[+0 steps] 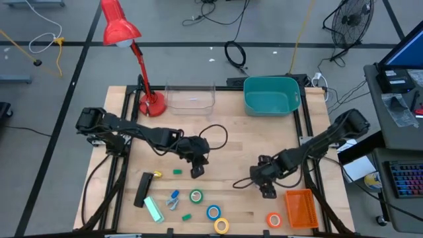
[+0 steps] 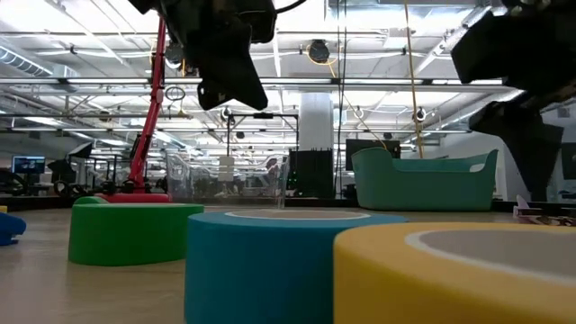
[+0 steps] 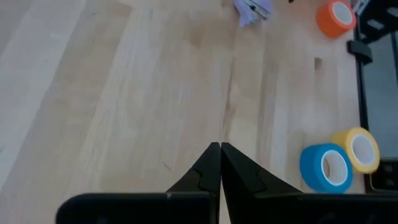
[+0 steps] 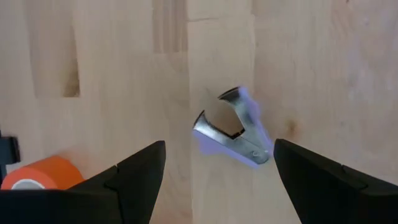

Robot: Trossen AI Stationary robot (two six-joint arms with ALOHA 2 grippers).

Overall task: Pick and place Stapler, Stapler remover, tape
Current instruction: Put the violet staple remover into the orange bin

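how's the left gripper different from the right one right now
The left gripper has its fingers shut tight together; the right gripper is wide open. The left one hangs over bare wood near the middle of the table, behind the green tape; the right one is nearer the orange basket. A stapler remover shows between the right fingers in its wrist view. Both are dark, two-fingered and hold nothing.

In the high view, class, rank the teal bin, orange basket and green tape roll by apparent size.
1. Teal bin, largest.
2. Orange basket.
3. Green tape roll, smallest.
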